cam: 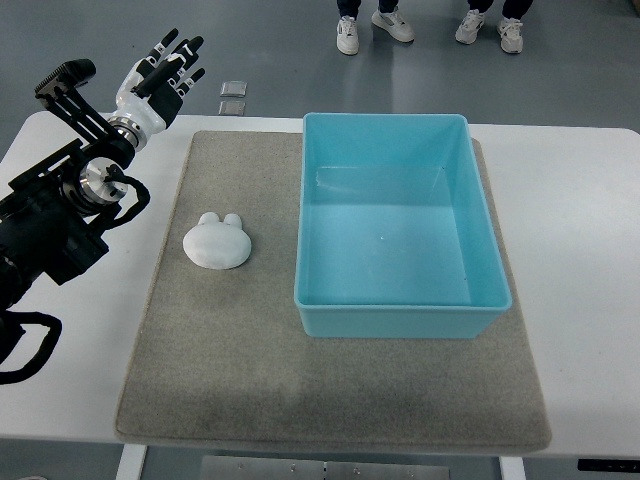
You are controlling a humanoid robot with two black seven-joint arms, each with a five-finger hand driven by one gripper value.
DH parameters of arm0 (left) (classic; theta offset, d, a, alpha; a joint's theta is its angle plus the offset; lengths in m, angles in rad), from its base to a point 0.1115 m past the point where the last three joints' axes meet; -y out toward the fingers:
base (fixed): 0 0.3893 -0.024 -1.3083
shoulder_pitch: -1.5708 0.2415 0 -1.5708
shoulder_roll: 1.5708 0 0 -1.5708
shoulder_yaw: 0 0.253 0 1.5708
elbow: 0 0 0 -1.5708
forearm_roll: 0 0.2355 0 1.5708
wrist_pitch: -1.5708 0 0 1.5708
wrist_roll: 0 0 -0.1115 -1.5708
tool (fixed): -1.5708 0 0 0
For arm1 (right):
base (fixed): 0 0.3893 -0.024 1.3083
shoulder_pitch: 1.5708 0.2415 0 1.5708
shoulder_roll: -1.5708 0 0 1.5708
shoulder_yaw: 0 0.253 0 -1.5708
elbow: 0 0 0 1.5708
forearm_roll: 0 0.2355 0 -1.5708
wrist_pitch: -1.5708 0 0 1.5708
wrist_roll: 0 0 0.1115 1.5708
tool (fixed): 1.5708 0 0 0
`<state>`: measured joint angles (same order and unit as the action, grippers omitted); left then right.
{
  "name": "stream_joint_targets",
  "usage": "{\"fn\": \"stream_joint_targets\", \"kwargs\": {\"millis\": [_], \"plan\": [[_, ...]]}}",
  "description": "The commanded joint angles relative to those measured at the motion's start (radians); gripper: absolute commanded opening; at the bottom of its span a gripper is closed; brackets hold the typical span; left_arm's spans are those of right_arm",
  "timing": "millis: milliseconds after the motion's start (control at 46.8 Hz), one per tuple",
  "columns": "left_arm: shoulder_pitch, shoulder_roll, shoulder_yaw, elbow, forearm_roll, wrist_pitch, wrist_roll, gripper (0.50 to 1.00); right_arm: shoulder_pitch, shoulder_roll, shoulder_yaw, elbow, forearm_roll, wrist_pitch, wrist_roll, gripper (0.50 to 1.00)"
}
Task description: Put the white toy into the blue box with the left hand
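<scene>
A white rabbit-shaped toy (216,243) lies on the grey mat (250,370), left of the blue box (400,318). The box is open-topped and holds nothing. My left hand (165,68) is raised over the table's far left corner, well behind and left of the toy. Its fingers are spread and hold nothing. The left arm runs down along the picture's left edge. The right arm does not show.
The mat lies on a white table (580,250). Two small square tiles (232,97) lie on the floor beyond the table's far edge. The shoes of two standing people (372,28) show at the top.
</scene>
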<state>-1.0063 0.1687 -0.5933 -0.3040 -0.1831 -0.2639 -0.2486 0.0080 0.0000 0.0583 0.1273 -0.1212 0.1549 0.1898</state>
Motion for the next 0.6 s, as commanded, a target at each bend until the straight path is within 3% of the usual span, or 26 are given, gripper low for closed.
{"fn": "stream_joint_targets", "kwargs": {"millis": [0,342,577], "plan": [[0.0,0.005,0.007,-0.017,0.002,0.002,0.0,0.966,0.0,0.0,0.0,0.0,0.0,0.0,-0.001,0.936],[-0.014,0.048,0.188,-0.113,0.028,0.018,0.003,0.964,0.001,0.0,0.0,0.0,0.0,0.0,0.0,0.936],[-0.023,0.103,0.21,-0.19,0.194,0.028,0.006,0.964,0.001,0.0,0.0,0.0,0.0,0.0,0.0,0.936]]}}
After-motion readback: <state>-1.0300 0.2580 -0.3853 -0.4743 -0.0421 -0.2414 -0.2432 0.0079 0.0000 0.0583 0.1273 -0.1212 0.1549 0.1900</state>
